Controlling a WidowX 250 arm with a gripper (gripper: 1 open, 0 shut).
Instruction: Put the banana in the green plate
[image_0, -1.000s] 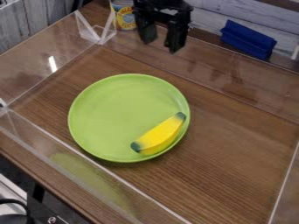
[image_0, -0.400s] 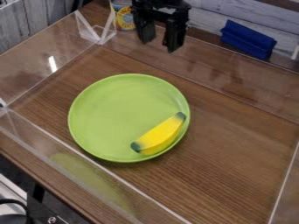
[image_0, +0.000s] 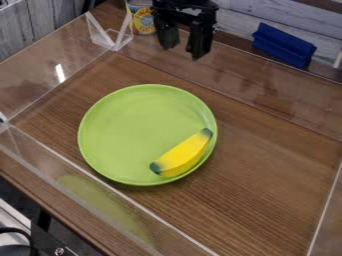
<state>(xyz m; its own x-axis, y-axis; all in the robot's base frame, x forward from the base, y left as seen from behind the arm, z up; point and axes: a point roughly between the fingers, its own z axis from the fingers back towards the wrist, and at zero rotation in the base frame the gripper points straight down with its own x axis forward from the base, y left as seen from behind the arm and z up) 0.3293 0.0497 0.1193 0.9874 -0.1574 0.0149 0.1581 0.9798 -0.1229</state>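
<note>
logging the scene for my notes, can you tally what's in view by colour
green: 1, the green plate
yellow: 2, the banana lying in the plate and a yellow container at the back
blue: 1, a blue box at the back right
black: 1, the gripper, open and empty
total: 5

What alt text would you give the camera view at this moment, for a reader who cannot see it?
A small yellow banana lies inside a round green plate, near its lower right rim, on a wooden table enclosed by clear walls. The black gripper hangs open above the table's far edge, well clear of the plate, holding nothing. A blue object sits beyond the far wall.
</note>
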